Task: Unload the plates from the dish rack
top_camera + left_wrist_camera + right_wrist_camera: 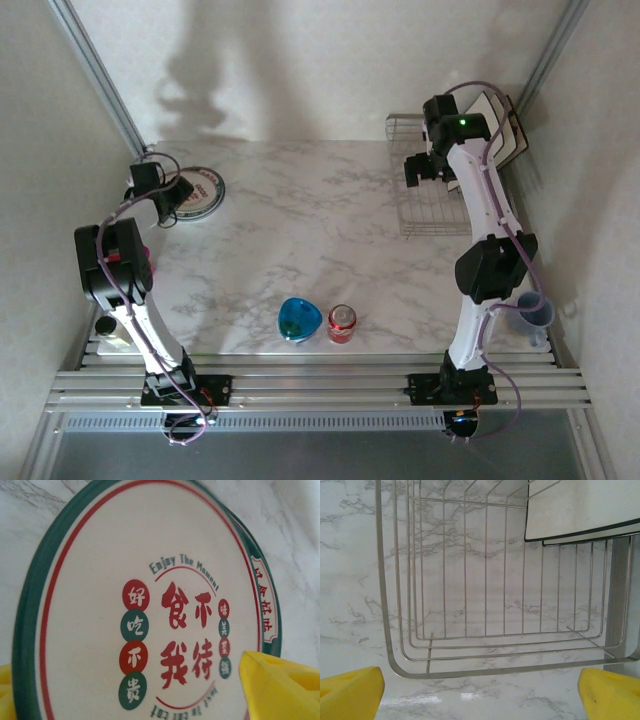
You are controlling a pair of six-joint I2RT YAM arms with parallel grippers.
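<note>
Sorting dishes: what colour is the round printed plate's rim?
Dark green plate rim, left wrist view.

left end effector (145, 697): jaws parted, reaching far-left | right end effector (480, 695): jaws parted, reaching far-right

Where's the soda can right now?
In the top view, the soda can stands near the front edge of the table, between the two arms, just right of the blue bowl.

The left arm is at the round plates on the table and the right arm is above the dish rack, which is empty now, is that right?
Not empty. The right wrist view shows two square plates at the far end of the dish rack. The rest is right: left arm at the round plates, right arm above the rack.
</note>
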